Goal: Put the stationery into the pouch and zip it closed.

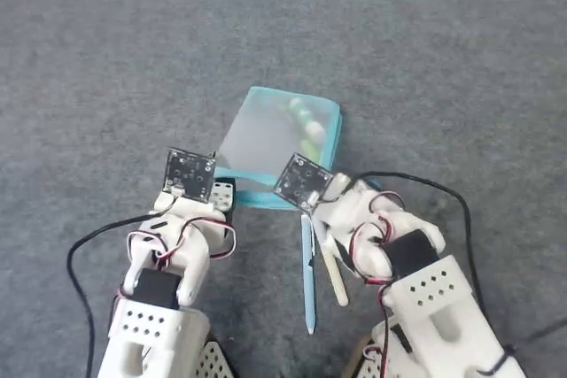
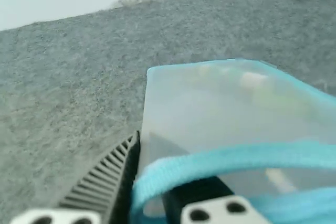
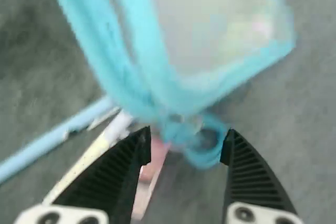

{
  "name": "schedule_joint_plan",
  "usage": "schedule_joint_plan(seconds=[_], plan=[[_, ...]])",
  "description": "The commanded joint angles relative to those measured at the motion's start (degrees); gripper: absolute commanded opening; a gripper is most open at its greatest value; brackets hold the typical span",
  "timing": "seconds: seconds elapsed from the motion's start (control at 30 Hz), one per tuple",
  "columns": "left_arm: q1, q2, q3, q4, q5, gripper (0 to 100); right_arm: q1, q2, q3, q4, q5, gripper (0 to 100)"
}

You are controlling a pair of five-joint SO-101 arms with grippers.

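High view: looks down on grey carpet [image 1: 106, 68], with the pouch [image 1: 266, 143] lying flat at the middle, translucent, edged in cyan. Holds green and white stationery [image 1: 306, 126] already inside, along the 3 o'clock side. Puts the left arm [image 1: 168, 263] at 7 o'clock from the pouch and the right arm [image 1: 407, 263] at 5 o'clock, both wrists up against the near edge. Leaves a blue pen [image 1: 307, 281] and a cream stick [image 1: 336, 273] out on the carpet at 6 o'clock from the pouch, side by side, close against the right arm. Left wrist view: left gripper [image 2: 160, 174] at the pouch's 7 o'clock corner, fingers clenched on the cyan edge band, with the frosted wall beyond. Right wrist view: right gripper [image 3: 186, 140] at the 5 o'clock corner, fingers released and spread wide, straddling the zip pull [image 3: 202, 142] and grasping nothing; cannot tell whether either pad touches it. Shows pen and stick near the fingers, close together on the carpet, with a pink thing [image 3: 152, 169] just beside the stick, too blurred to name.
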State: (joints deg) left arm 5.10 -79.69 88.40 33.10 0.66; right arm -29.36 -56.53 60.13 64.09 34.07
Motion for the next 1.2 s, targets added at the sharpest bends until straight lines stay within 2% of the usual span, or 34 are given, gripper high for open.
schedule_joint_plan(seconds=[0.0, 0.17, 0.37, 0.73, 1.03, 1.17], plan=[[-0.7, 0.4, -0.9, -3.5, 5.2, 1, 0.3, -1.4, -3.3, 7.2, -0.9, 18.2], [-3.3, 0.4, -0.7, -5.7, 7.5, 1, 0.8, -0.7, -3.0, 10.8, -4.6, 15.9], [-9.5, 0.4, -0.8, -7.9, 9.7, 1, 6.6, 0.2, -1.1, 10.3, -5.0, 16.0], [-12.4, 0.4, -0.8, -7.9, 9.6, 1, 8.7, 13.8, -0.2, 4.6, -3.3, 16.0], [-12.2, 0.4, -0.8, -7.9, 9.4, 1, 9.2, 26.9, 0.1, -3.1, -6.1, 16.0], [-12.2, 0.4, -0.8, -7.9, 9.4, 1, 12.0, 30.6, 0.1, -5.4, -5.9, 15.9]])
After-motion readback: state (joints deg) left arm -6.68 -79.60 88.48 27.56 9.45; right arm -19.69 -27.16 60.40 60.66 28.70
